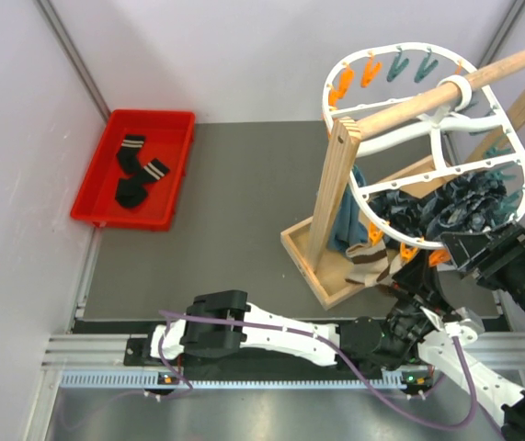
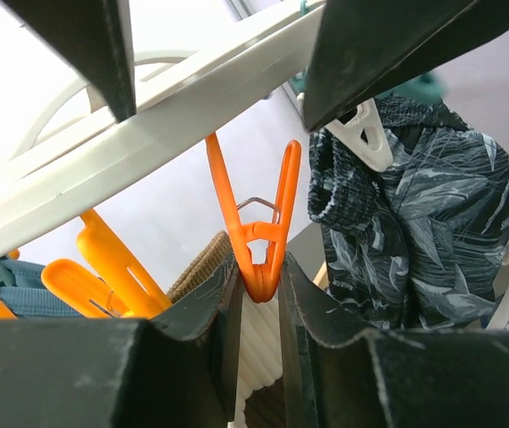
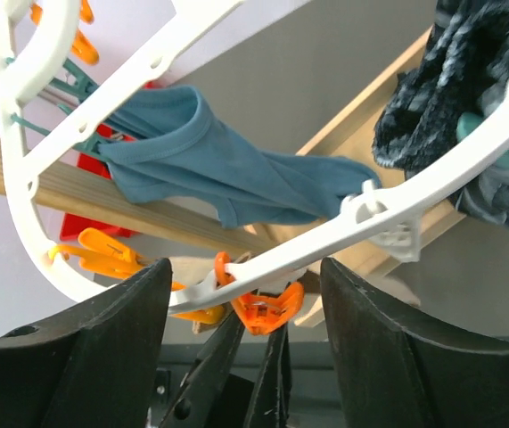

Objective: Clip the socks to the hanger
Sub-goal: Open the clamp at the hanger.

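Note:
The white oval hanger [image 1: 427, 138] hangs from a wooden pole at the right, ringed with orange and teal pegs. My left gripper [image 1: 416, 303] reaches up under its near rim. In the left wrist view the left gripper [image 2: 258, 299] is shut on the tip of an orange peg, and a banded cream and brown sock [image 2: 258, 357] shows beyond its fingers. My right gripper [image 1: 450, 250] is open. In the right wrist view the right gripper [image 3: 245, 267] straddles the hanger rim [image 3: 325, 236] and that orange peg [image 3: 267, 312] without touching them. Two black socks [image 1: 135, 170] lie in the red tray [image 1: 152, 116].
A wooden pole-and-post rack [image 1: 336, 193] stands on a wooden base [image 1: 306, 262] under the hanger. A blue cloth [image 3: 209, 169] and dark patterned cloths [image 2: 414, 223] hang from other pegs. Another banded sock [image 1: 372, 266] hangs near the rack base.

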